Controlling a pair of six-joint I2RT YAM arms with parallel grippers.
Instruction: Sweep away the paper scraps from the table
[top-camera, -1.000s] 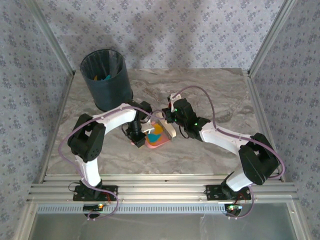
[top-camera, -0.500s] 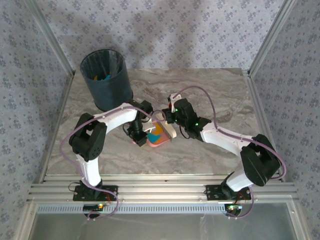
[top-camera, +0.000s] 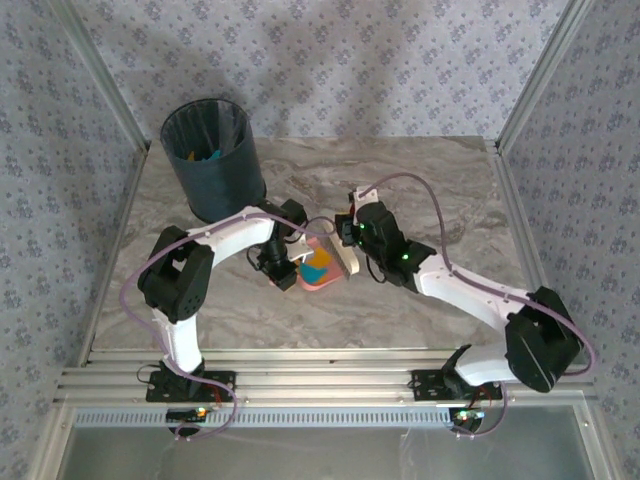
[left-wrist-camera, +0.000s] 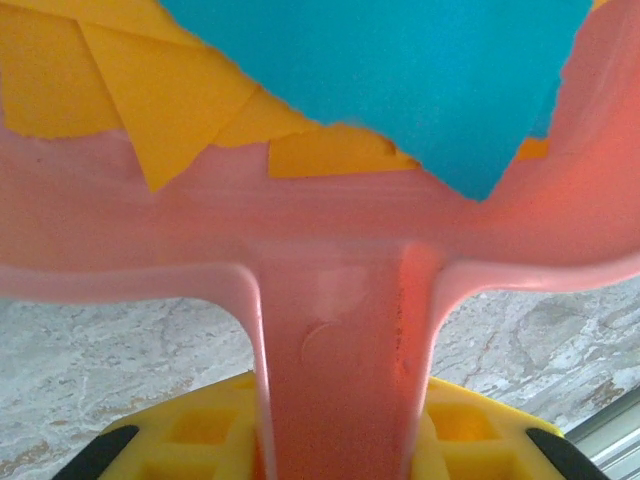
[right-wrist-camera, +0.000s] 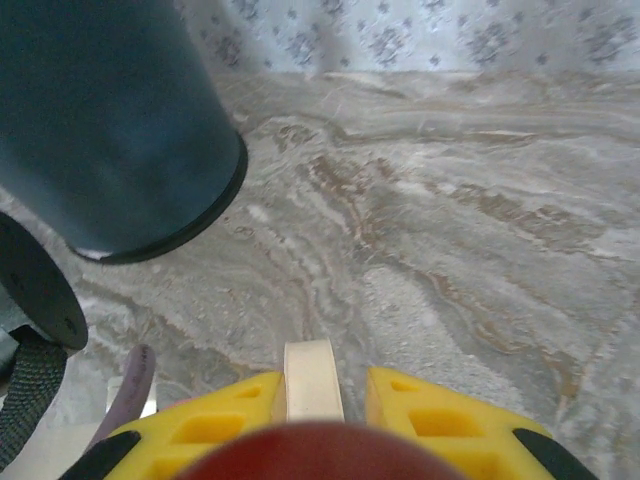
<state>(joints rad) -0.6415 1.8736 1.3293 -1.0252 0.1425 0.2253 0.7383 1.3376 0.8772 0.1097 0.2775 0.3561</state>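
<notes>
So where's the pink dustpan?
In the top view the dustpan is near the table's middle, in front of the dark bin, its handle between the left arm's fingers, with the brush at its right.

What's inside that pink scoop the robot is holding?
Paper scraps, orange-yellow and teal-blue, lie in the pink dustpan. Anything under the big teal piece is covered.

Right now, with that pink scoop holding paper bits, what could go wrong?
1. The paper scraps lie loose in the pink dustpan; a tilt on the way to the dark bin might spill them onto the table.
2. The left end effector grips only the narrow handle, so the pan could twist.
3. The right end effector, holding the brush, sits close beside the pan and could bump it.
</notes>
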